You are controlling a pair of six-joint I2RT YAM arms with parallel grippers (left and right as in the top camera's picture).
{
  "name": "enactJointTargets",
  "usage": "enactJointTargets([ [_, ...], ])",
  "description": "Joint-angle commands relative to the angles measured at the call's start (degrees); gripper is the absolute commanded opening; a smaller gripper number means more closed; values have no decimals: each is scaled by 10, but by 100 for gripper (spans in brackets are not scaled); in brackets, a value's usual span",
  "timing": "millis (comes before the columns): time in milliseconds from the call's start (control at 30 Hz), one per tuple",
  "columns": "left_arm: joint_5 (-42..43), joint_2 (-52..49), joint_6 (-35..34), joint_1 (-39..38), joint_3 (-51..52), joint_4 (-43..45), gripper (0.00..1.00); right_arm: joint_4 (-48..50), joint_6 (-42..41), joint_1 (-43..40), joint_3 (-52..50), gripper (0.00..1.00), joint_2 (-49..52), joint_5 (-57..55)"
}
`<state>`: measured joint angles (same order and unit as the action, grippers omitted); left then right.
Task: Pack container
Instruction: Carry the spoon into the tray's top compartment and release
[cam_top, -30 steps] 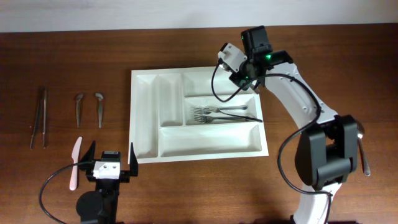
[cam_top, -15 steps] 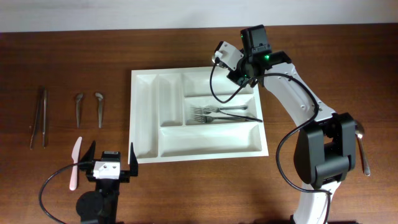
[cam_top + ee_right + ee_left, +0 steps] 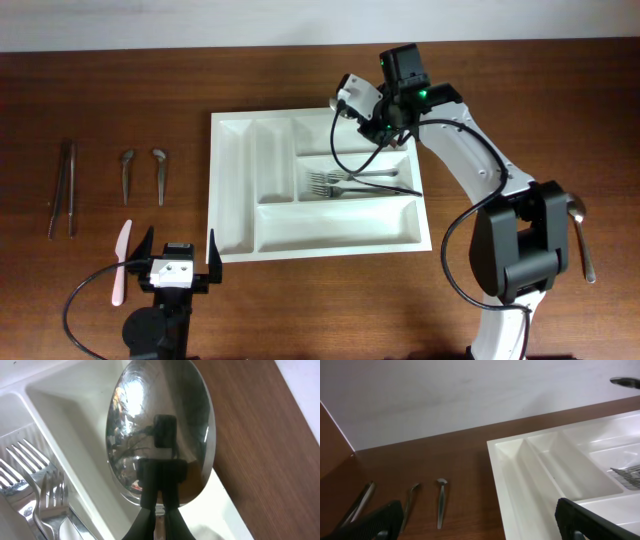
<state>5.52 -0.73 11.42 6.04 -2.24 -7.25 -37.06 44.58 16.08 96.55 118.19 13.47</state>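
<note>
**Packing part done; spoon over tray**

Overhead: the cutlery tray [image 3: 235, 190] lies flat at mid-table, its long axis running left to right. Forks [image 3: 340, 182] occupy the middle long compartment. Teaspoons [image 3: 159, 172], tongs [image 3: 62, 188] and a pink utensil [image 3: 120, 262] lie outside it. The left gripper [image 3: 178, 250] stands wide and empty.

Left wrist: both narrow compartments appear empty.

Right wrist: the right gripper [image 3: 159, 507] is clamped on a spoon [image 3: 160, 430] above the far long compartment.

The tray [image 3: 232, 195] has two thin left slots and a long near slot free. Forks [image 3: 335, 182] lie in the middle slot. The right gripper [image 3: 159, 510] holds a big spoon [image 3: 160, 430] over the far slot. Bare table lies left of the tray, up to the small spoons [image 3: 160, 160].
</note>
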Motion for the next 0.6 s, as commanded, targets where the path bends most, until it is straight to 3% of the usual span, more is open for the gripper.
enactJointTargets([
  [0,-4,4,9,2,3,0,99,-3,13,4,11,5,22,13],
  [167,-4,4,9,2,3,0,99,-4,16,4,11,6,36,9],
  [433,-4,4,9,2,3,0,99,-4,15,4,11,25,37,9],
  [567,-4,4,9,2,3,0,99,-4,15,4,15,50,37,9],
])
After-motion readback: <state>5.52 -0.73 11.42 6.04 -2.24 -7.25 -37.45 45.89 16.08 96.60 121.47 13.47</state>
